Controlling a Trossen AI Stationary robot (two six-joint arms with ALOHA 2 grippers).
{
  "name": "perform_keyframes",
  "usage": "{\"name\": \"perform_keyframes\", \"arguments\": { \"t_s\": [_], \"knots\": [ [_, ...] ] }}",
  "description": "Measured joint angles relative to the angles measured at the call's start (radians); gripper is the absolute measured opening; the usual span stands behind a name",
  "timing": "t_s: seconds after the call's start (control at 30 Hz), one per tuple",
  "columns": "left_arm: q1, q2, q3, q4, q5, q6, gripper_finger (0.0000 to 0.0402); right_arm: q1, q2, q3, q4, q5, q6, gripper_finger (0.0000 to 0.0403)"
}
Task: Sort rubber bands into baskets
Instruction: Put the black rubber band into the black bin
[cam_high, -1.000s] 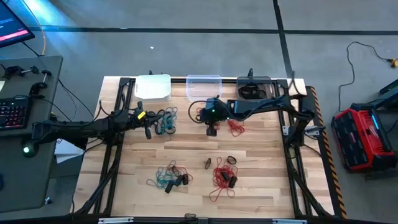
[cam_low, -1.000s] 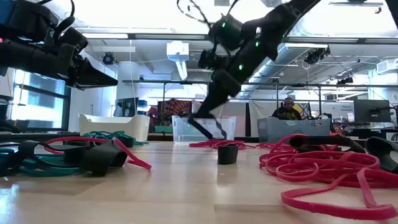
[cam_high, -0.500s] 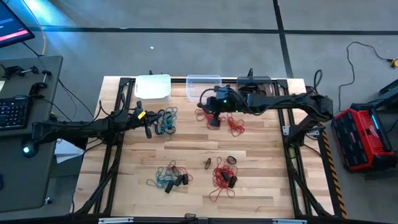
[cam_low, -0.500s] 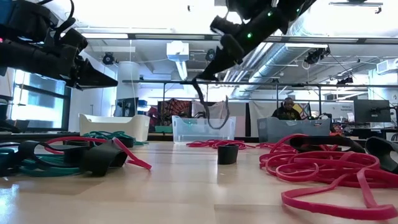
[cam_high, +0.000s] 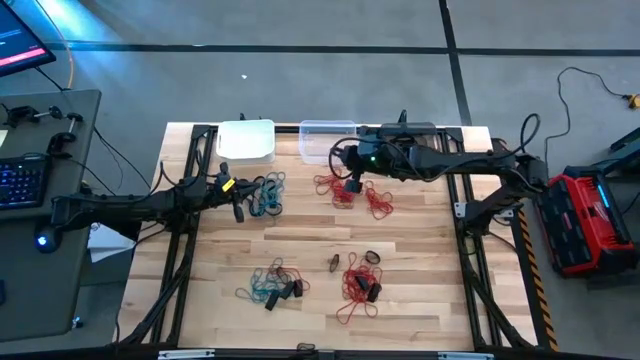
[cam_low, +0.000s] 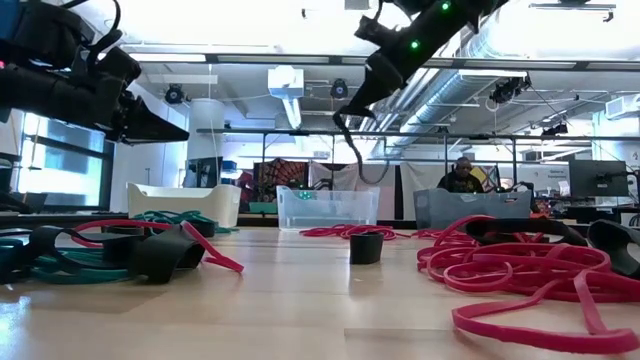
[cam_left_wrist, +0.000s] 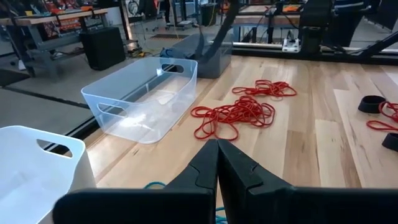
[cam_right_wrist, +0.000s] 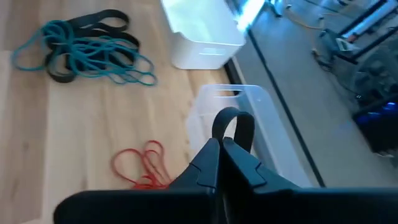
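**Right gripper holds a dark band aloft beside the clear tub**

A thin dark rubber band loop (cam_right_wrist: 234, 127) is pinched between the closed fingers of the right gripper (cam_high: 352, 184) and hangs free from the tips, well above the wooden table (cam_high: 420, 280). Just beyond the jaws stands the clear rectangular plastic tub (cam_high: 327, 140), with the white plastic tub (cam_high: 246, 139) to one side of it and the dark grey tub (cam_high: 408, 134) to the other. Beneath the jaws lie loose red rubber bands (cam_high: 333, 187). The right arm reaches long and nearly level across the far end of the table, its wrist raised.

The left gripper (cam_high: 239, 212) has its jaws pressed together on nothing; its arm stretches in flat from the left edge and hovers. Just ahead of these jaws lies a bunch of teal and black rubber bands (cam_high: 267, 193). Nearer the front edge sit another teal-and-black bunch (cam_high: 272, 284) and a red bunch (cam_high: 357, 286).
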Motion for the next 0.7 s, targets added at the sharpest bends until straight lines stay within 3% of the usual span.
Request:
{"name": "perform_keyframes", "arguments": {
  "t_s": [0.33,0.7],
  "knots": [
    [0.0,0.0,0.0,-0.007,0.0,0.001,0.0,-0.081,-0.103,-0.001,-0.129,0.146,0.07,0.0],
    [0.0,0.0,0.0,-0.008,0.0,0.0,0.0,-0.236,-0.136,-0.151,-0.151,0.242,0.111,0.0]
  ]
}}
